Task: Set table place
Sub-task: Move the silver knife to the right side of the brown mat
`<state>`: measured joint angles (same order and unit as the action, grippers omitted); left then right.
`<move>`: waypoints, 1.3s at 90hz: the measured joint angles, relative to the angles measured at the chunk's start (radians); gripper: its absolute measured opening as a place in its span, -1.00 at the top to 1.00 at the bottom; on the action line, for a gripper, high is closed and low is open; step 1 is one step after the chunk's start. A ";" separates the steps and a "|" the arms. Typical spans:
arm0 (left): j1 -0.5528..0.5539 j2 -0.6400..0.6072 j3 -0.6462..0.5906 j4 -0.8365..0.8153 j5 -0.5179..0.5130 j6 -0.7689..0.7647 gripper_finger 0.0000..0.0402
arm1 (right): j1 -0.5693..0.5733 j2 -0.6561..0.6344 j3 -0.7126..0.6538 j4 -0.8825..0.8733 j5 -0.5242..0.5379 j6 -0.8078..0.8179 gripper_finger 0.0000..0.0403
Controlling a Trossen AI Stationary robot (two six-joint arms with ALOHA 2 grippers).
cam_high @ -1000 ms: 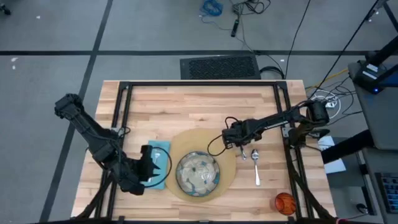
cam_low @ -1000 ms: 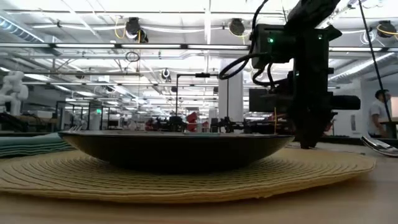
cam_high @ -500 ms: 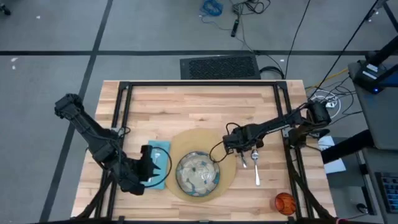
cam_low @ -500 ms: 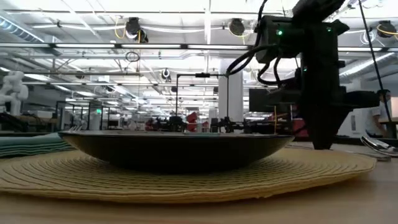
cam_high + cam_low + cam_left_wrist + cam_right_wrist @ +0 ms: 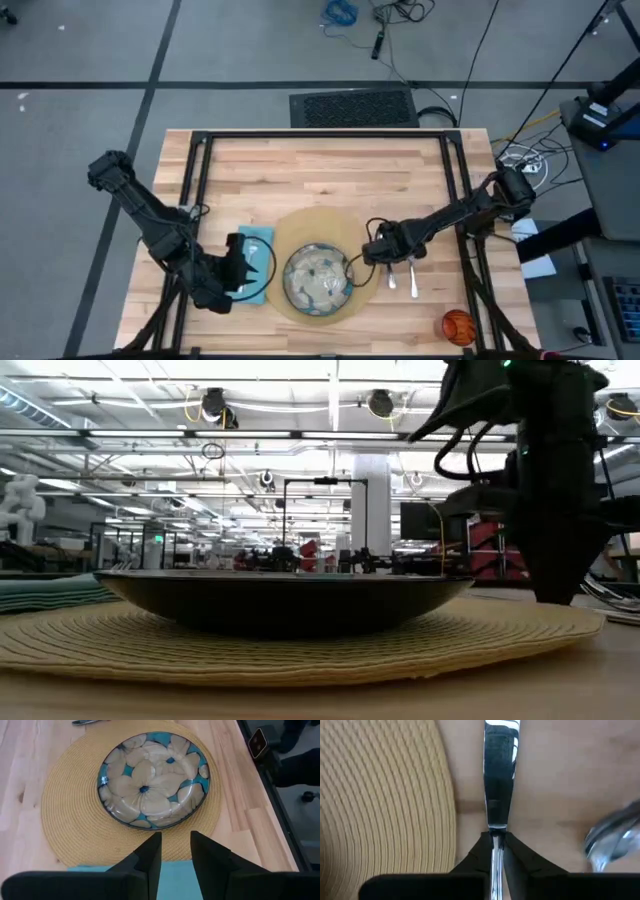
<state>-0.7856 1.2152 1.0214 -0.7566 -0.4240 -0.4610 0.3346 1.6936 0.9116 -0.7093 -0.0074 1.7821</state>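
From above, we see the place nearly laid on the desk [image 5: 330, 160]: the plate [image 5: 318, 279] sits in the middle of the round mat [image 5: 300, 232], the teal napkin [image 5: 258, 240] lies just left of the mat, the spoon [image 5: 412, 279] lies to the right of it, and the orange cup [image 5: 458, 326] stands near the desk's front right corner. The right claw [image 5: 383, 256] is low at the mat's right edge, beside the spoon, so we judge the step in hand to be laying the knife between mat and spoon. The left claw [image 5: 238, 268] waits over the napkin.

At desk level, the dark plate [image 5: 285, 600] rests on the mat [image 5: 300, 645], and the right arm comes down at the mat's far right edge; its fingertips are hidden from us here.

Past the left claw [image 5: 175, 852], we see its fingers a little apart with nothing between them, above the napkin [image 5: 172, 877] and facing the plate [image 5: 152, 777].

Past the right claw [image 5: 494, 842], its fingers are pinched closed on the knife [image 5: 499, 770], which runs along bare wood just beside the mat [image 5: 380, 795]; the spoon [image 5: 615, 842] shows near on the other side. The next move, we think, calls for lowering the knife flat, straight alongside the mat, then letting go without nudging the spoon
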 joint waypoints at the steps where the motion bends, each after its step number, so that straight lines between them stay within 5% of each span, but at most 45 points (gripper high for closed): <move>1: 0.000 0.000 0.000 0.000 0.000 0.000 0.56 | 0.003 0.000 0.000 0.003 0.000 0.006 0.95; 35: 0.000 0.000 0.000 0.000 0.000 0.000 0.56 | 0.110 0.001 0.001 0.033 0.001 0.153 0.95; 83: 0.000 0.000 0.000 0.000 0.000 -0.001 0.56 | 0.116 0.001 0.000 0.056 0.000 0.144 0.92; 117: 0.000 0.000 0.000 0.000 0.000 -0.003 0.56 | 0.115 0.003 0.000 0.048 0.008 0.137 0.57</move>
<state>-0.7858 1.2152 1.0214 -0.7563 -0.4236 -0.4637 0.4501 1.6962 0.9119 -0.6616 0.0010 1.9186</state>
